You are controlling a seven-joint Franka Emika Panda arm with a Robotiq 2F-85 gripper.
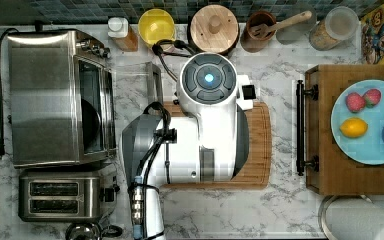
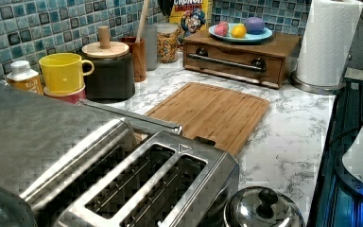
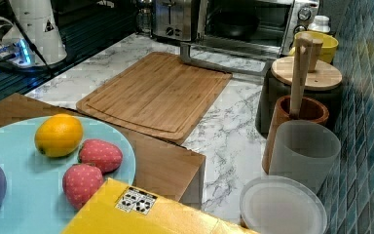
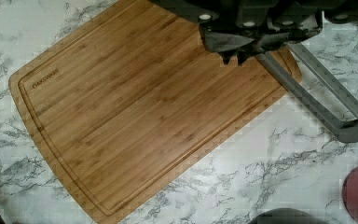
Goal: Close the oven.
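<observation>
Oven (image 1: pixel 45 97): brushed stainless steel, at the top view's left; glass door (image 1: pixel 135 82) folded down flat, fully open.

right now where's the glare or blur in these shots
Top view: bright glare streaks the oven top. Left view: the toaster up close looks soft and blocky. Right view: the blue plate and yellow box in front are blurred. Wrist view: the cutting board is evenly lit.

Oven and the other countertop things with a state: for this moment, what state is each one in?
oven: door dropped open, handle out over the counter
tool: fingertips together, holding nothing, above the cutting board
toaster: both slots empty
wooden drawer box: drawer shut
dark canister: wooden lid on
cutting board: flat, bare
blue plate: holding fruit
</observation>
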